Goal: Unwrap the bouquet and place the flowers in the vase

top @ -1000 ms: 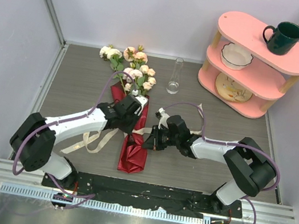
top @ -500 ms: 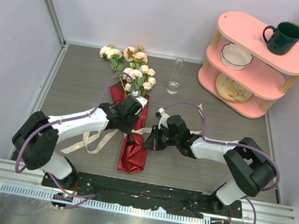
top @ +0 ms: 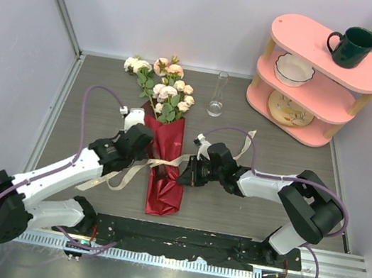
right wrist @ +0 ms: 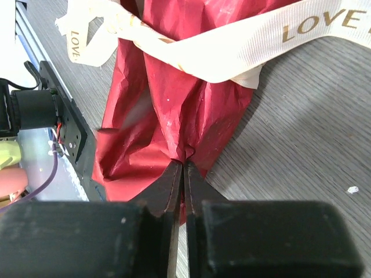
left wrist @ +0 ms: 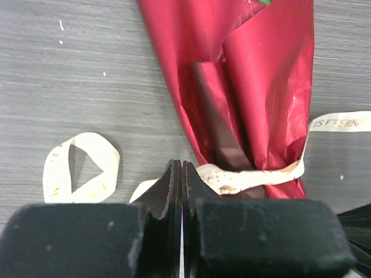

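Left gripper [left wrist: 182, 165]: shut tight, black fingers flat against each other, tips empty above the beige printed ribbon [left wrist: 255, 176]. Just beyond the tips, that ribbon drawn across the narrow lower part of the dark red glossy wrapping paper [left wrist: 261, 75]; to the left, a slack loop of it lying flat on the grey wood-grain bench [top: 93, 94].

Right gripper [right wrist: 183, 163]: likewise closed, tips nipped on a creased fold at the right edge of the paper cone, below the ribbon band with gold lettering.

Between the two grippers, near the middle of the bench: the bouquet [top: 165, 168], lying flat, crumpled paper tail toward the near edge, heads toward the far edge. Spilling from the open top of the wrap, the small cream and pale-pink roses on green leafy stems [top: 169, 93], fanned out close to the far edge.

Right of the blooms and apart from them, also close to the far edge: the slim clear glass vase [top: 217, 94], upright.

In the far right corner: a pink three-tier oval shelf [top: 311, 82], with a dark green mug [top: 352, 46] on top, a white bowl [top: 293, 69] on the middle tier and a patterned plate [top: 291, 108] on the lowest.
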### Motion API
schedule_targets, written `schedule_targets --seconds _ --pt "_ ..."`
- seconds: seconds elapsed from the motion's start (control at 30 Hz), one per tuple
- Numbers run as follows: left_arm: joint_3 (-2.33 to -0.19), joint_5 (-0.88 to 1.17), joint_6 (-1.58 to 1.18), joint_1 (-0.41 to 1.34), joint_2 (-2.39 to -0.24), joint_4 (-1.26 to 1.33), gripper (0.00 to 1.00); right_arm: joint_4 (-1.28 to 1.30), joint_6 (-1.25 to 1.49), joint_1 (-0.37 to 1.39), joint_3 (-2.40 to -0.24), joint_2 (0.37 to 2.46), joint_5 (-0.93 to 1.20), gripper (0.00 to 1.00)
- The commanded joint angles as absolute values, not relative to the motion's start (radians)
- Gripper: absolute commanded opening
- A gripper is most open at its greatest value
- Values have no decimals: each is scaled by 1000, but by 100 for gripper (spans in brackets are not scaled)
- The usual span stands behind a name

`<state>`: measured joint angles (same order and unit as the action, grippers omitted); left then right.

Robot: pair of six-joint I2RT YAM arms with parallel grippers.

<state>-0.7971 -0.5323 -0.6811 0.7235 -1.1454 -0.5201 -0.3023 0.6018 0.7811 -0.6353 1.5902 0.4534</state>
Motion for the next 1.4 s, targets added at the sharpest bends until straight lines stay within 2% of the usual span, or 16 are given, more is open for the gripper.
schedule_targets --seconds 0.0,0.03,0.07,0.13,0.17,0.3,0.37,0.5,0.57,0.6,0.63,0.77,1.0,1.13,1.27,1.37 --pt "-698 -459 -761 721 -1025 -396 0 -275 534 776 -684 1568 488 13" --pt "-686 -357 -737 718 -988 -371 0 -258 516 778 -693 1562 489 21" --pt "-674 -285 -695 715 -976 -341 4 -236 499 778 -704 1554 494 26" --pt "-658 -232 -670 706 -966 -325 22 -146 459 776 -755 1526 480 38" --pt "-667 -251 -687 698 -972 -356 25 -121 456 779 -788 1517 468 41" --pt "-713 -230 -750 650 -976 -453 22 -54 463 793 -860 1476 382 60" --pt "-687 -195 -797 649 -944 -431 19 -61 477 799 -902 1489 359 64" --pt "-591 -86 -943 646 -920 -287 13 -13 443 819 -1014 1578 347 66" --pt "-556 -64 -1020 644 -931 -270 2 30 446 836 -1081 1629 305 58" --pt "-548 -66 -1038 644 -936 -276 0 60 457 845 -1100 1646 293 45" --pt "-539 -72 -1054 644 -934 -282 0 69 475 856 -1112 1661 275 43" --pt "-451 -80 -1152 644 -897 -215 0 -114 671 920 -1030 1652 194 44" --pt "-327 -74 -1266 644 -929 -101 0 -219 912 988 -959 1690 26 42" --pt "-319 -80 -1262 644 -963 -92 0 -264 962 988 -910 1697 -87 46" --pt "-308 -75 -1266 644 -953 -86 0 -302 968 986 -917 1718 -106 51" --pt "-301 -89 -1266 644 -930 -94 0 -317 977 986 -936 1758 -91 51"
